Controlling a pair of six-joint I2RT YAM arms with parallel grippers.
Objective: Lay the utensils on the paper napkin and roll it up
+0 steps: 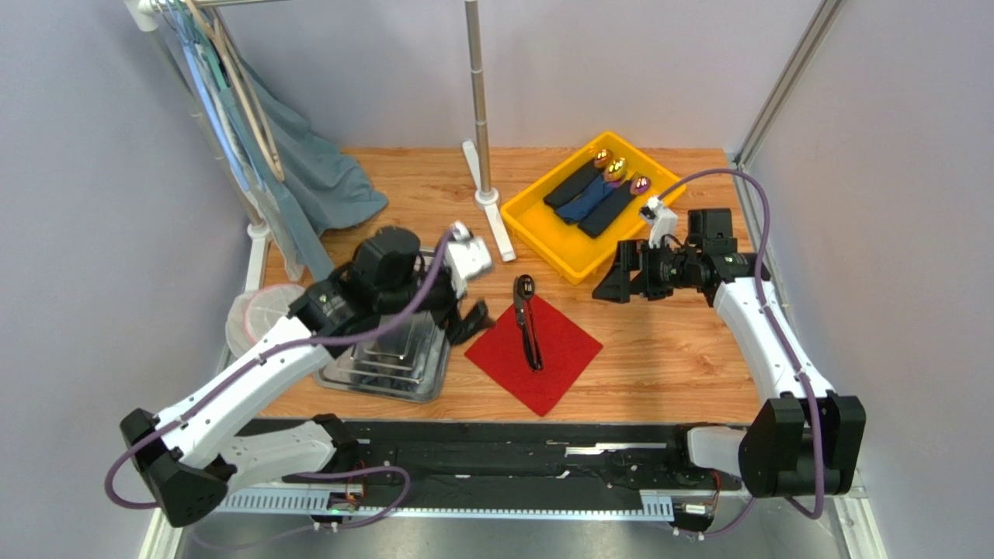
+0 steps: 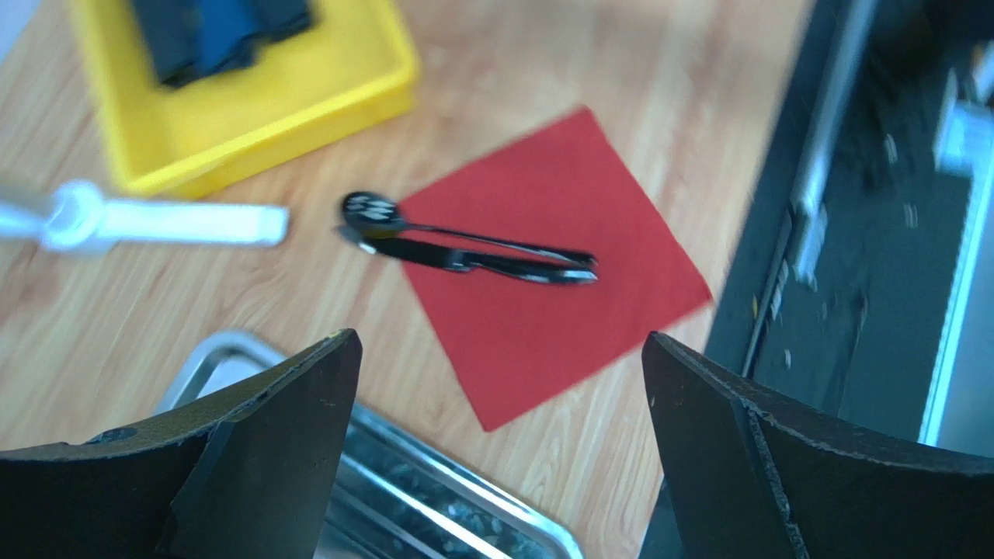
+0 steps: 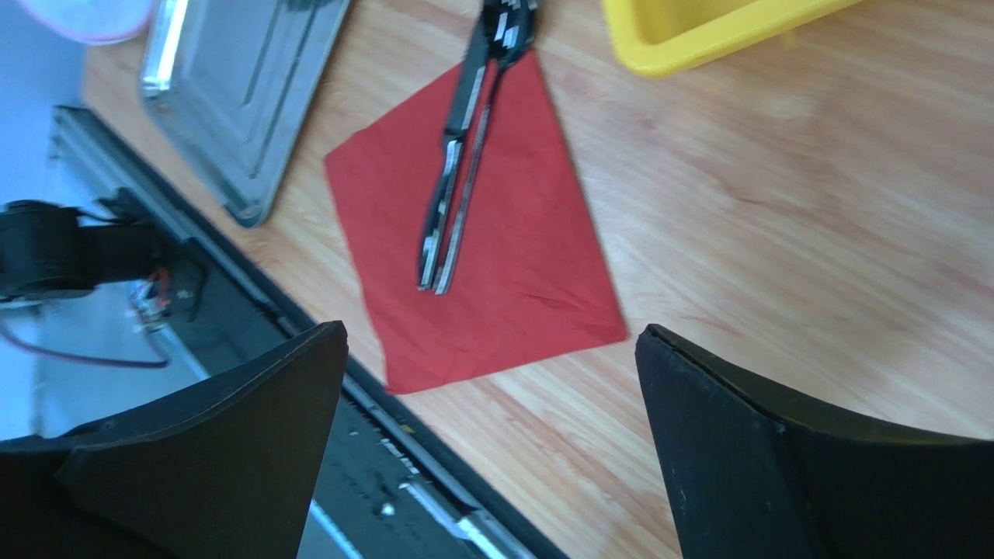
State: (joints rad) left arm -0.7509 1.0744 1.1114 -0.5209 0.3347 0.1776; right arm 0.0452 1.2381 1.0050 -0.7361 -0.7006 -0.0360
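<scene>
The red paper napkin [image 1: 548, 355] lies flat on the wooden table like a diamond. Dark slim utensils [image 1: 529, 326] lie side by side along it, the spoon's round bowl [image 2: 371, 211] and the neighbouring tip sticking out past the napkin's far corner onto the wood. My left gripper [image 1: 471, 320] hovers just left of the napkin, over the steel tray's edge, open and empty. In the left wrist view the utensils [image 2: 490, 254] and napkin [image 2: 560, 303] sit ahead of the spread left gripper [image 2: 499, 340]. My right gripper [image 1: 615, 280] stands open and empty, up and right of the napkin [image 3: 502, 280] and utensils [image 3: 453, 186].
A steel tray [image 1: 385, 390] sits left of the napkin under the left arm. A yellow bin [image 1: 539, 245] at the back right holds dark rolled napkins. A white stand foot [image 1: 499, 227] and post rise behind the napkin. A rack with grey-blue cloth [image 1: 321, 175] stands back left.
</scene>
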